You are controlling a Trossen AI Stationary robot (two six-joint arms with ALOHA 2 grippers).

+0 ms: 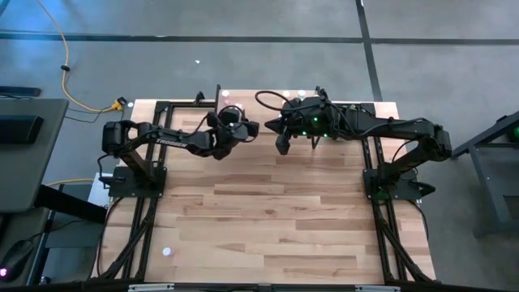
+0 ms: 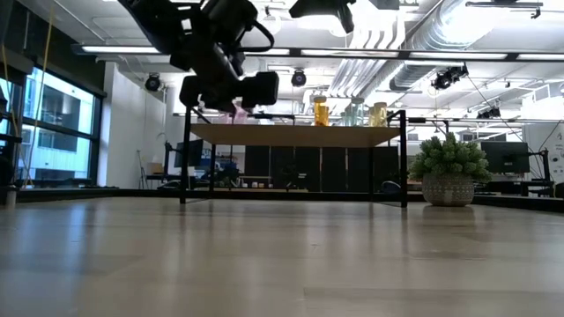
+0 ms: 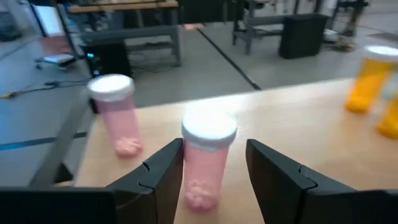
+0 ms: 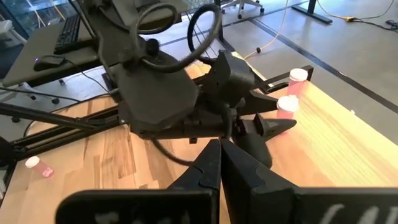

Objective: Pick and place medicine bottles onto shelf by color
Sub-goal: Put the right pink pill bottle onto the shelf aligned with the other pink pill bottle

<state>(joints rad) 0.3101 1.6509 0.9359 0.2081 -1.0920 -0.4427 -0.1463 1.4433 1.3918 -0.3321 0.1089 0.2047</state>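
1. On the low light-wood shelf with thin black legs (image 2: 300, 135), at its left end, a small pink medicine bottle with a white cap (image 3: 206, 163) is seen standing upright between the fingers of the left gripper (image 3: 214, 171).
2. Left gripper state: jaws are parted and a gap shows only on the right side of the pink bottle in the left wrist view; the bottle is judged released, not clamped.
3. Key relation: the bottle's long axis is vertical and the bottle is in the gap straight ahead of the claw, so a clean retreat is judged to need a pull straight back along the finger line, without sideways drift that would tip it.
4. A second pink bottle with a white cap (image 3: 117, 113) is seen standing upright just beside the first, apart from it, on the same shelf end.
5. Orange bottles (image 3: 367, 81) are seen farther along the shelf top, well apart from the pink pair; sorting by colour is judged partly done.
6. Right gripper (image 4: 219, 163) is clenched shut with nothing between its fingers, hovering near the left arm above the shelf; the left arm is clearly the nearer one to the pink bottles.
7. One more pink bottle (image 4: 38, 167) is seen standing on the wooden tabletop (image 1: 276, 227), not yet shelved.
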